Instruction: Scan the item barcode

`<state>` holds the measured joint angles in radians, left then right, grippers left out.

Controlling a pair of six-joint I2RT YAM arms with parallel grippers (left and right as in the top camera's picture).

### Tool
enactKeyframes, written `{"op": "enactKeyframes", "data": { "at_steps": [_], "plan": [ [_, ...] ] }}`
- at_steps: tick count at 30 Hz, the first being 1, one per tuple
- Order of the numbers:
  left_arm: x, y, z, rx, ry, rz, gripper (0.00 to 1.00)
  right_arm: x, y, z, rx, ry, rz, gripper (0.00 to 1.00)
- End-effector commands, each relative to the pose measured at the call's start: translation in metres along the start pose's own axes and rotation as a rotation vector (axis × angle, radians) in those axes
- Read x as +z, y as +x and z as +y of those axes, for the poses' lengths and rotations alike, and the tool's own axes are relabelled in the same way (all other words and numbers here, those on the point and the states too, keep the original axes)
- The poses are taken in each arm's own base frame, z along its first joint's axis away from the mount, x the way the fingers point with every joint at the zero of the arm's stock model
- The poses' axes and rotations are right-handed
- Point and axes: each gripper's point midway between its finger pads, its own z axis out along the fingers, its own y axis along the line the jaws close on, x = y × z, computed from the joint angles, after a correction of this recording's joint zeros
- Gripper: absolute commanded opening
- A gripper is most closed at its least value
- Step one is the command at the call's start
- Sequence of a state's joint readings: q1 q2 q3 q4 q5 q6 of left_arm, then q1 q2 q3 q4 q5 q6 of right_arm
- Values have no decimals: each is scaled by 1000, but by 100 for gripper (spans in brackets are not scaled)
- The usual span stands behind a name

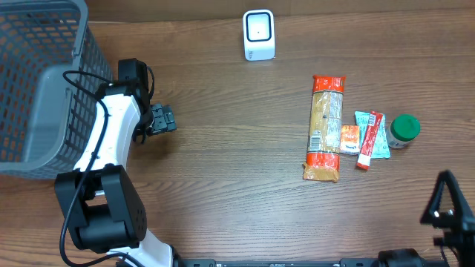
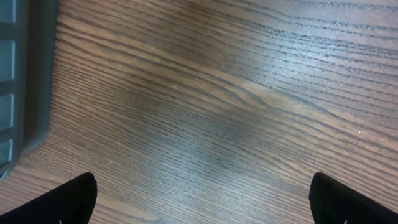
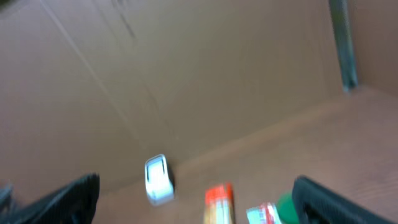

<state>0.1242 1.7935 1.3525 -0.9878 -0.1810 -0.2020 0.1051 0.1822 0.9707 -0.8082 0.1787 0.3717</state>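
A white barcode scanner point(image 1: 258, 35) stands at the back of the wooden table. The items lie at the right: a long orange-ended pasta bag point(image 1: 326, 127), a small orange packet point(image 1: 349, 139), a red stick pack point(image 1: 369, 140) on a teal sachet point(image 1: 379, 136), and a green-lidded jar point(image 1: 404, 130). My left gripper point(image 1: 162, 119) hovers open over bare wood beside the basket; both its black fingertips point(image 2: 74, 199) show wide apart. My right gripper point(image 1: 445, 204) is open at the near right corner, short of the items. Its blurred view shows the scanner point(image 3: 158, 179), pasta bag point(image 3: 219, 202) and jar point(image 3: 287, 205).
A large grey mesh basket point(image 1: 37, 89) fills the far left; its wall point(image 2: 18, 74) shows at the left edge of the left wrist view. A brown wall rises behind the table in the right wrist view.
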Motion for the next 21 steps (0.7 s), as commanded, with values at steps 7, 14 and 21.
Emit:
{"op": "enactKeyframes", "data": {
  "at_steps": [7,14,21],
  "plan": [
    [-8,-4,0,17,-3,-28,100,35,17,18,-86,-229,-292,100],
    [-8,-4,0,16,-3,-28,100,55,43,5,-78,-251,-399,100],
    [-8,-4,0,17,-3,-28,100,84,108,-24,-88,-198,-289,100]
  ]
}}
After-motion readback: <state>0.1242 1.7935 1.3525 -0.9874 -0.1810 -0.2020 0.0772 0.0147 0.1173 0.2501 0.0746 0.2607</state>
